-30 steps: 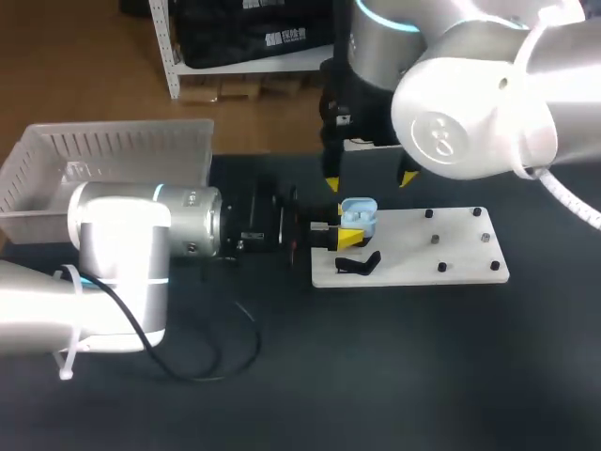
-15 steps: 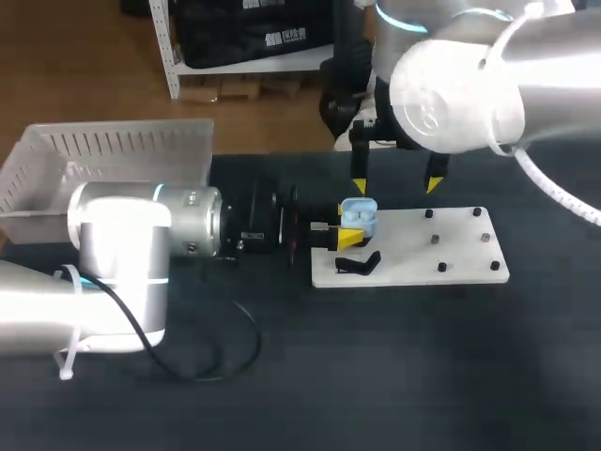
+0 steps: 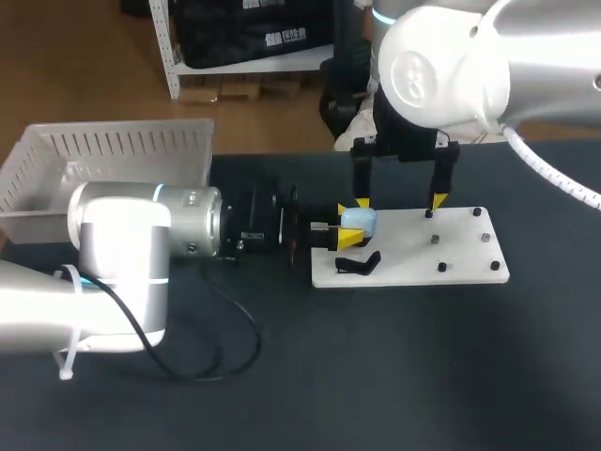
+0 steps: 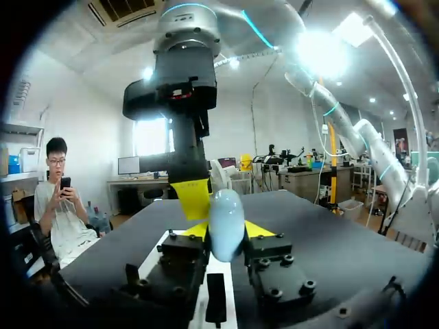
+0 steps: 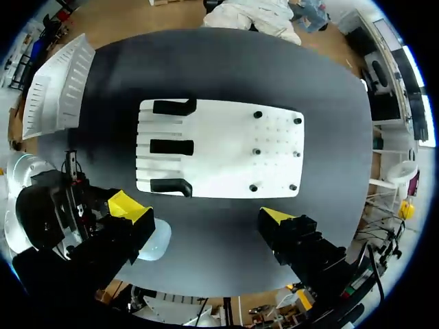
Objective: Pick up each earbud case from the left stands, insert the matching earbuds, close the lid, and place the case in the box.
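In the middle of the head view, the left gripper [image 3: 346, 229] has its jaws closed on a pale blue rounded earbud case [image 3: 360, 221]. The case's lid looks shut, and it is at the left edge of the flat white plastic stand board [image 3: 441, 254]. The right gripper [image 3: 399, 201] hangs just above, with jaws spread wide and holding nothing. One of its yellow tips is right at the top of the case, but I cannot tell if they touch. The translucent white plastic box [image 3: 113, 155] sits at the upper left.

You see a pale blue earbud case [image 3: 358, 222], a white board [image 3: 460, 256] carrying black stands [image 3: 359, 265], a black table [image 3: 376, 376], and a translucent white box [image 3: 113, 146] with slotted walls.
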{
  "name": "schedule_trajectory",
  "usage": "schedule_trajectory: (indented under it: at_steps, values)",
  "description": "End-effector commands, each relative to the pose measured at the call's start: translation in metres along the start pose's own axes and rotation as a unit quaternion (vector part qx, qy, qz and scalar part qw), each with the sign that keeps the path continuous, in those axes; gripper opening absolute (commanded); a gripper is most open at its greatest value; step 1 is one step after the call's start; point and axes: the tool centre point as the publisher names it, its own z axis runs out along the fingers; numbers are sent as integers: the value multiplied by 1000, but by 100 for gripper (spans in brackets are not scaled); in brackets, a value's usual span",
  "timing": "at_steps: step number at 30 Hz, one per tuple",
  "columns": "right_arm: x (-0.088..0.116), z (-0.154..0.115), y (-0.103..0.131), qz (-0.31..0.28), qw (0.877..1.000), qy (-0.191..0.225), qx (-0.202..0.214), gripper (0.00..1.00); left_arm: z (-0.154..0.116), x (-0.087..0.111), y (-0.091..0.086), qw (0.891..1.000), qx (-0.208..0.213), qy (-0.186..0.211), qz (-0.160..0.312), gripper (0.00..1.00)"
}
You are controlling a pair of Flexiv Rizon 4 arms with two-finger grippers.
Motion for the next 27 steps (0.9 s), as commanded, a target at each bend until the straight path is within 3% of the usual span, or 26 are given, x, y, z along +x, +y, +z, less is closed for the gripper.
schedule_trajectory:
  at_steps: [1,6,9,11,15,23,27]
  values:
    - [1,-3,1,3,1000,-14,7,100,0,1,1,1000,0,-2,1,0]
    - [-6,-27,-14,42,992,-118,1,100,0,1,1,1000,0,-2,1,0]
    - [-10,-42,-32,76,985,-156,-21,100,-3,0,1,1000,-2,2,1,0]
    - [-11,-50,-46,95,981,-164,-41,100,-15,-5,6,1000,-14,11,11,0]
    - [-11,-50,-46,95,981,-164,-41,100,-59,-18,30,995,-83,34,41,0]
    - [-11,-50,-46,95,981,-164,-41,100,-152,-37,68,974,-189,107,61,0]
    - [-11,-50,-46,95,981,-164,-41,100,-191,-31,87,967,-244,71,17,0]
